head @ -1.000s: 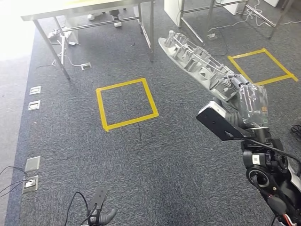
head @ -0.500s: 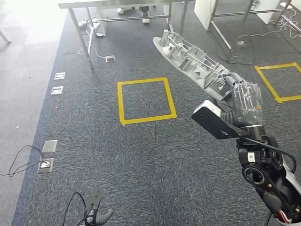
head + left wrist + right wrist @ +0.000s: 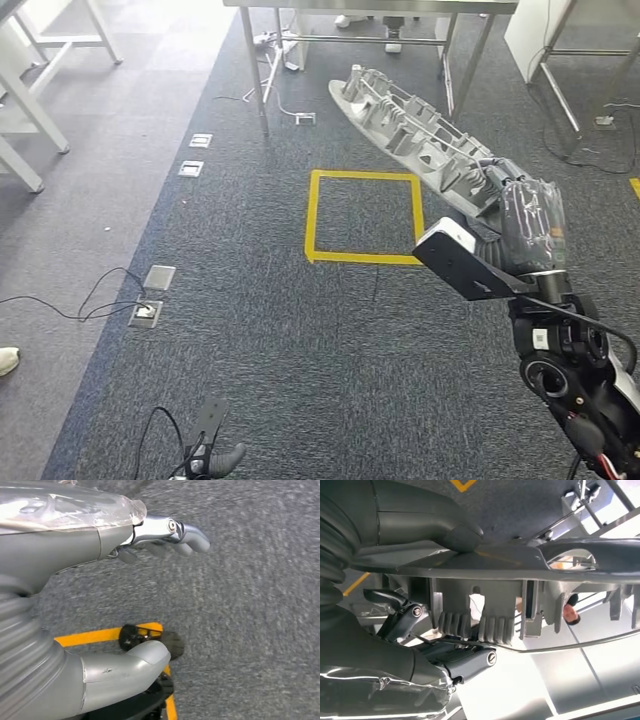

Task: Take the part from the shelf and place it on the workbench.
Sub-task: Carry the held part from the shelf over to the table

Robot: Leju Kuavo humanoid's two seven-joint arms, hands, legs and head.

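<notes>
The part is a long grey ribbed plastic moulding. In the head view it juts out over the carpet on the right, pointing toward a metal workbench at the far edge. My right hand, under a clear cover, grips the part's near end. In the right wrist view the thumb and fingers of the right hand clamp the part from both sides. My left hand hangs over the carpet with its fingers apart and nothing in it, and it peeks in low in the head view.
A yellow tape square marks the carpet in front of the workbench legs. Floor sockets with loose cables lie to the left. White table legs stand at the far left, and a shoe shows at the left edge.
The camera has turned left, so the tape square and workbench have slid to the right in the picture. My right hand still holds the part the same way.
</notes>
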